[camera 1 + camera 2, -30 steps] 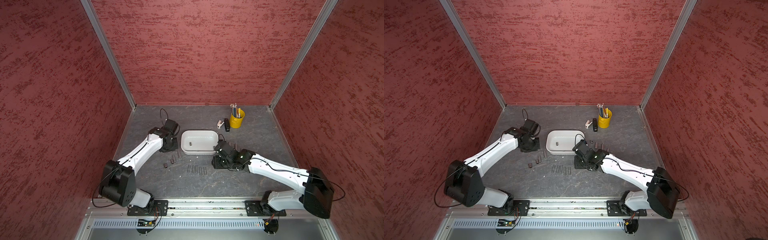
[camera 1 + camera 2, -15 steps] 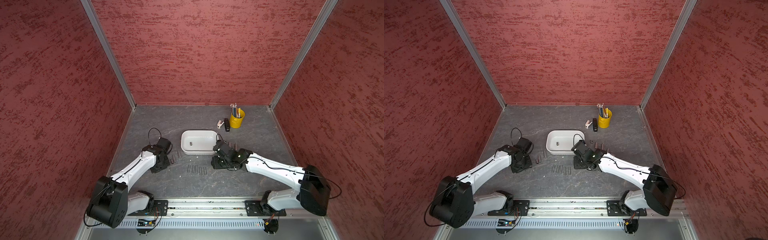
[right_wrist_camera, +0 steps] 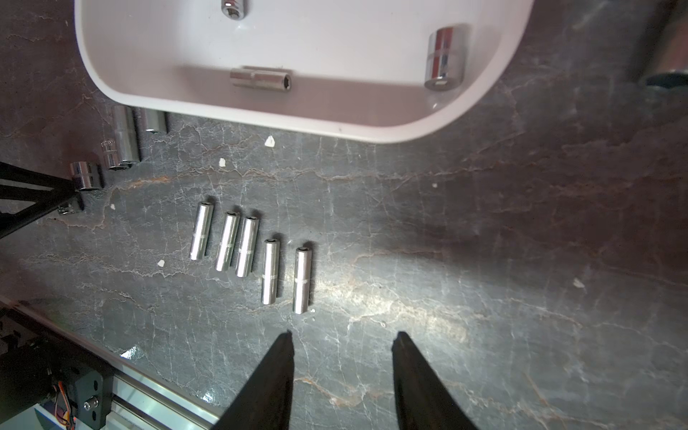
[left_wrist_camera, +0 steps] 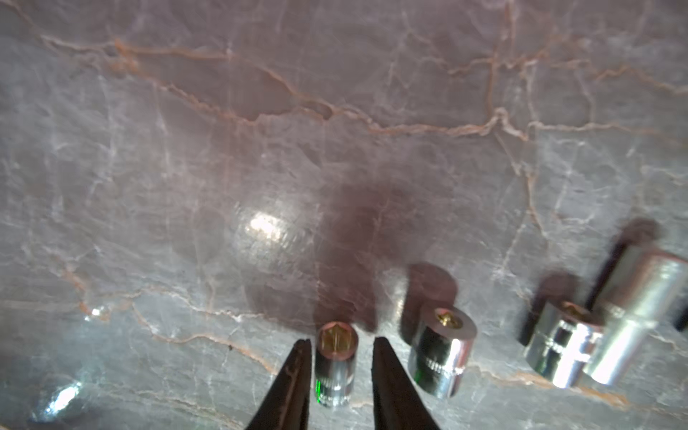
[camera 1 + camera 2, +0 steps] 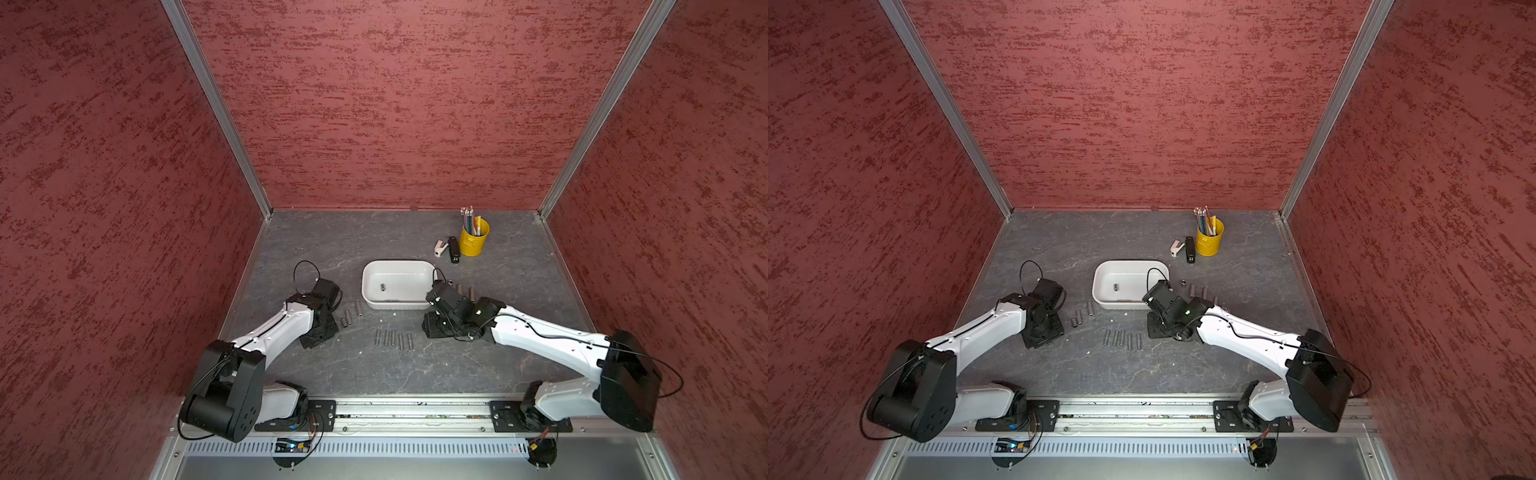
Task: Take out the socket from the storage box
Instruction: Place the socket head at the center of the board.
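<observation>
We see a yellow bucket [image 5: 474, 243] standing upright on the grey veined counter [image 5: 353, 237], with pencils [image 5: 469, 217] sticking up past its rim. Just beside the bucket lies a black stapler [image 5: 454, 249]. On the stapler's far side from the bucket is a small white stapler-like thing [image 5: 440, 248]. Behind the bucket rises a red textured wall [image 5: 395, 104]. Well apart from the bucket, along the counter's opposite edge, runs a metal rail [image 5: 415, 417].

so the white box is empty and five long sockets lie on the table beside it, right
Not empty: the right wrist view shows three sockets inside the white box. The five long sockets do lie on the table beside it.
</observation>
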You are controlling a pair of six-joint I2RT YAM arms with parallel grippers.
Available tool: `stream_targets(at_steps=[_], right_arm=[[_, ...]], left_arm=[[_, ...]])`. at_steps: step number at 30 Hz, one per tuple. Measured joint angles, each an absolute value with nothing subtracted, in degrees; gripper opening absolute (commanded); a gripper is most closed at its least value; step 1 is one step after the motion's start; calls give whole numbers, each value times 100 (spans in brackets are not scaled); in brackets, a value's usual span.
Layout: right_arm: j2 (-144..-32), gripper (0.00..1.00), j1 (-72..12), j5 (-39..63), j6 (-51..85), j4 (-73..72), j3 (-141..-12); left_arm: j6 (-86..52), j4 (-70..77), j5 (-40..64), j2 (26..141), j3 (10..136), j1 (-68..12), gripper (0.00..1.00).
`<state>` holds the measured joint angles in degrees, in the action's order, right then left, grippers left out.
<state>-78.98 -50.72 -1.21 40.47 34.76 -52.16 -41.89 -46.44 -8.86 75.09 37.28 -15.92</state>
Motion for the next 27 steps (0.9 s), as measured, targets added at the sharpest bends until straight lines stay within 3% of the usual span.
stream_targets(at_steps=[18,27], right_arm=[[-7885,48,-5072,-82,4040,3531,-5275],[-8119,50,-5061,89,3756,3763,-6318]], left_arm=[[-4219,-4648,-891,6995,3728,-1584,37],[-4316,-5315,-886,6128,4252,-1785,38]])
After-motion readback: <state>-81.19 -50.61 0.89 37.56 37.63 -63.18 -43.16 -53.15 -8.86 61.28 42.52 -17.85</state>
